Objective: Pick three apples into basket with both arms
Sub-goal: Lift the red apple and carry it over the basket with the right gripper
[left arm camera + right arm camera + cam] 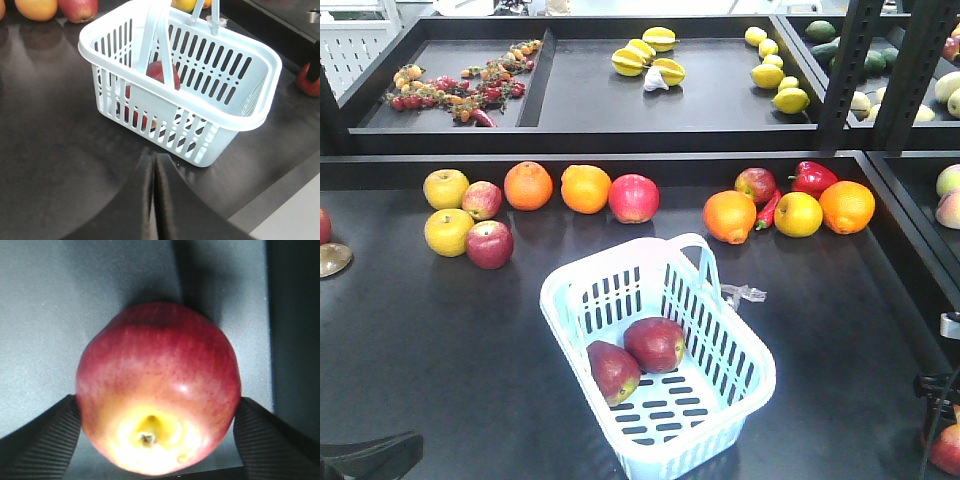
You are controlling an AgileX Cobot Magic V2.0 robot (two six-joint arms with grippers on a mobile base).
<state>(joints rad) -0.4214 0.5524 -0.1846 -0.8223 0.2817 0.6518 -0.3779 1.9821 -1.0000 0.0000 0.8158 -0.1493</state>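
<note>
The pale blue basket (720, 395) stands mid-table with its handle upright. Two dark red apples (654, 343) (613, 371) lie side by side on its slotted bottom. Through the slots and over the rim, the left wrist view shows both apples (159, 71). My left gripper (153, 159) is shut and empty, low over the table well to the left of the basket. My right gripper (157, 401) is shut on a third apple (157, 387), stem end facing the camera, fingers (50, 435) pressed on both its sides. That apple (948, 448) is at the table's front right corner.
Oranges (528, 185), yellow apples (446, 188), more red apples (633, 198) and a red pepper (812, 177) line the back of the table. A clear clip (745, 293) lies beside the basket. A raised shelf (580, 135) behind holds star fruit and lemons.
</note>
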